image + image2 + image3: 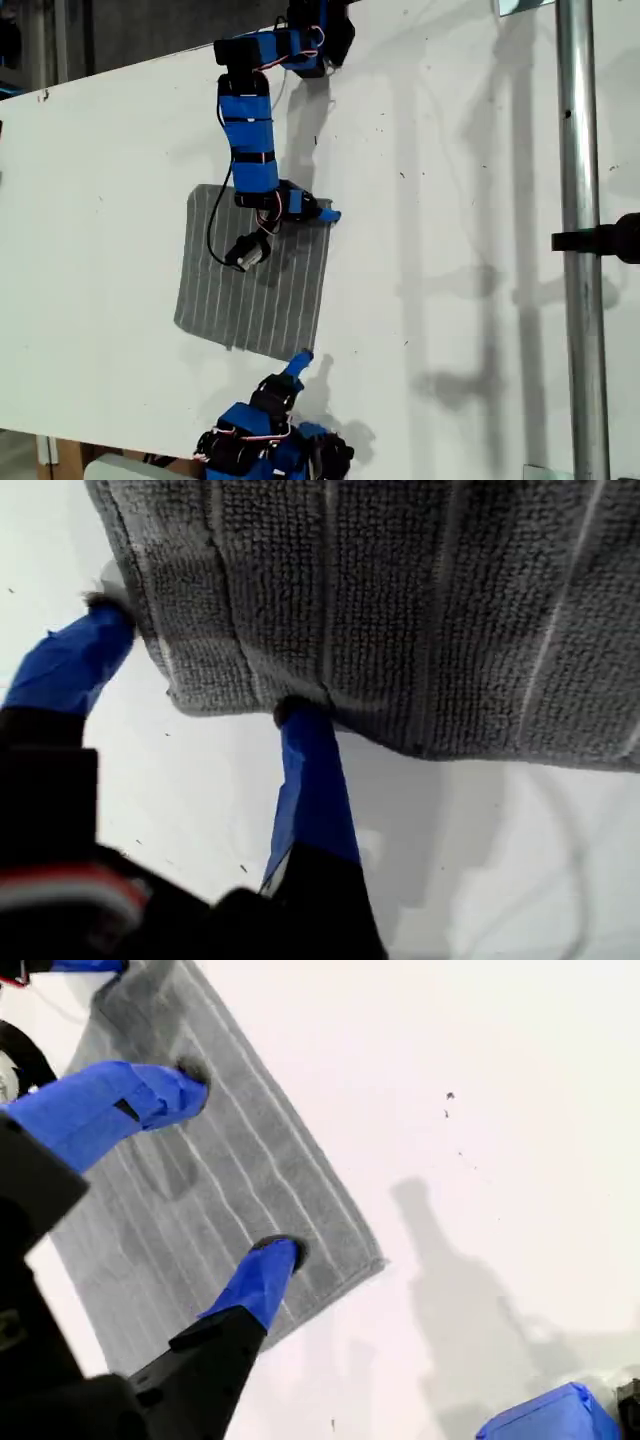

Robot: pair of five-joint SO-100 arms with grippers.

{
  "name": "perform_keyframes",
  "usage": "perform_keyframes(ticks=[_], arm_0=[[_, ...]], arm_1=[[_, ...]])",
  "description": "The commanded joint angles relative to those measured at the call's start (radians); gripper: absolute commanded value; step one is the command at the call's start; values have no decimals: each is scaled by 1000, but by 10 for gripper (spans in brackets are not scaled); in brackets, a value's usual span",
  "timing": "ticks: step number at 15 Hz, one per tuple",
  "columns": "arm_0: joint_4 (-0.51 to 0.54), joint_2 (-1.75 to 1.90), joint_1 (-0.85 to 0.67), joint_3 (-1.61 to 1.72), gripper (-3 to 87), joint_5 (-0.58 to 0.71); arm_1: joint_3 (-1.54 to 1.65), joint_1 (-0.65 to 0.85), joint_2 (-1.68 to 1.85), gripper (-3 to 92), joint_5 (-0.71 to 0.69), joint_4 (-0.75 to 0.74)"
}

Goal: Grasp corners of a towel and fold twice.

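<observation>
The grey striped towel (255,300) lies flat on the white table (450,200). In the exterior view my first arm reaches down from the top. My first gripper (325,215) (200,660) stands open astride the towel's upper right corner (175,695), one fingertip (300,715) at the towel (400,600) edge, the other beside it. From the bottom of the exterior view, my second gripper (300,362) (235,1160) is open over the towel (300,1180) beside its lower right corner (316,352) (375,1260). Neither gripper holds cloth.
At the exterior view's right a metal pole (580,250) runs top to bottom with a black clamp (605,240) on it. The table's edge (60,435) slants along the exterior view's lower left. Arm shadows fall on the table to the exterior view's right of the towel.
</observation>
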Motion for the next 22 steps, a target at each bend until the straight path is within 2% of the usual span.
perform_keyframes(ticks=[1,2,3,10,15,17,19,20,21,22], arm_0=[[-11,21,-63,-6,271,21],[-11,25,-94,-9,267,35],[-11,26,-114,-23,262,54],[-12,-11,-143,-110,252,97],[-75,-161,-179,-58,299,158],[-193,-172,-262,130,304,179],[-173,-130,-259,152,304,163],[-135,-83,-229,115,300,138],[-87,-32,-196,77,298,112],[-58,21,-173,60,294,95]], arm_1=[[-38,23,-6,96,-11,-28],[-44,25,-2,15,-6,-21],[-46,15,3,-2,-6,-21],[-44,-54,66,-2,34,32],[-58,-77,75,-2,55,58],[-83,-86,78,-2,58,72],[-123,-97,81,3,69,115],[-132,-101,95,140,86,153],[-147,-118,120,318,98,199],[-153,-133,158,367,115,239]])
